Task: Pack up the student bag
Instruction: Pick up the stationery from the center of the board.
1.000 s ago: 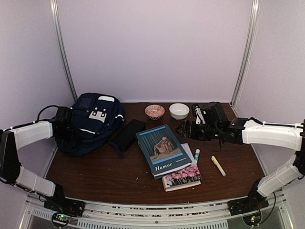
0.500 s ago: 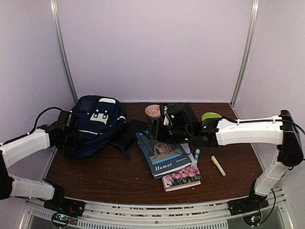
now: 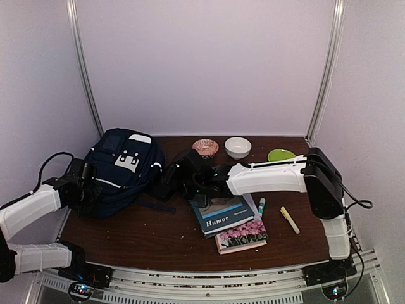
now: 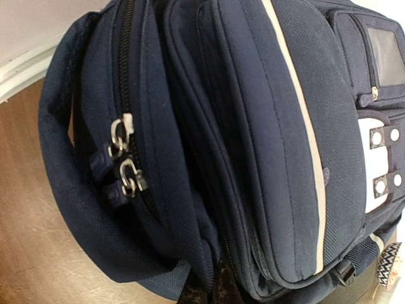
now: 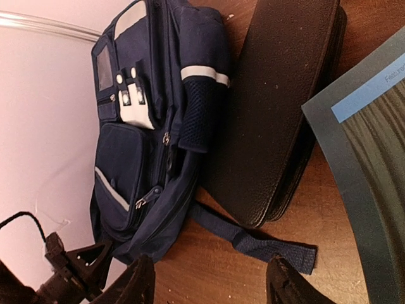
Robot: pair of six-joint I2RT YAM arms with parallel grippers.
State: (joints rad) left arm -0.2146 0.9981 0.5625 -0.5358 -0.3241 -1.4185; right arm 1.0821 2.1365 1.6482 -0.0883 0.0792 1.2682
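The student bag (image 3: 123, 163) lies at the table's back left, navy with white patches; its two zipper pulls (image 4: 121, 170) sit side by side. My left gripper (image 3: 90, 185) is at its near-left edge and, in the left wrist view, that left gripper (image 4: 214, 292) is shut on a fold of the bag's fabric. My right gripper (image 3: 172, 180) hovers just right of the bag. In the right wrist view its fingers (image 5: 138, 284) stand apart, so the right gripper (image 5: 212, 286) is open. A loose bag strap (image 5: 256, 240) lies on the table just ahead of them.
A flat black case (image 5: 285, 107) lies against the bag's right side. The blue "Humor" book (image 3: 223, 213) rests on a flower-cover book (image 3: 242, 235). A green-capped marker (image 3: 261, 205), yellow highlighter (image 3: 290, 220), patterned bowl (image 3: 205, 147), white bowl (image 3: 238, 147) and green plate (image 3: 280, 154) lie to the right.
My right arm has swung from the back right across the books to the bag's side, its jaws narrowing somewhat. The left gripper has drawn back towards the near left, shifting the bag.
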